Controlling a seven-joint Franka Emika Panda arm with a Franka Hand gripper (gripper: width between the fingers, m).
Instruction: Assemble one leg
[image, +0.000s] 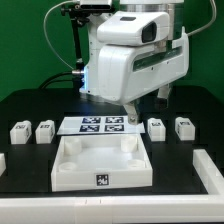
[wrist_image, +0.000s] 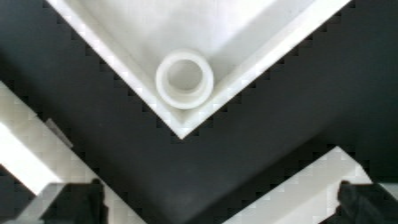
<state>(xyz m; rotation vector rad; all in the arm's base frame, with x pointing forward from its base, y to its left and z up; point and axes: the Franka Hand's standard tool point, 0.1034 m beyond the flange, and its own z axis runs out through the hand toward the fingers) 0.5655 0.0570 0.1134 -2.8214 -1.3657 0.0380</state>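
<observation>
Four look-alike white legs stand on the black table, two at the exterior view's left (image: 18, 131) (image: 45, 131) and two at the right (image: 156, 127) (image: 184, 127). The white square tray (image: 62, 172) lies in front of them. My gripper (image: 130, 120) hangs low near the tray's front right corner, mostly hidden by the arm's white body. In the wrist view the gripper (wrist_image: 217, 206) is open and empty, with dark fingertips (wrist_image: 71, 205) at both lower edges. Beyond them lies a tray corner (wrist_image: 125, 70) with its round socket (wrist_image: 185, 78). No leg shows in the wrist view.
The marker board (image: 100, 125) lies just behind the tray. White blocks sit at the table's edges (image: 210, 168). White strips (wrist_image: 324, 172) cross the wrist view near the fingers; I cannot tell what they are.
</observation>
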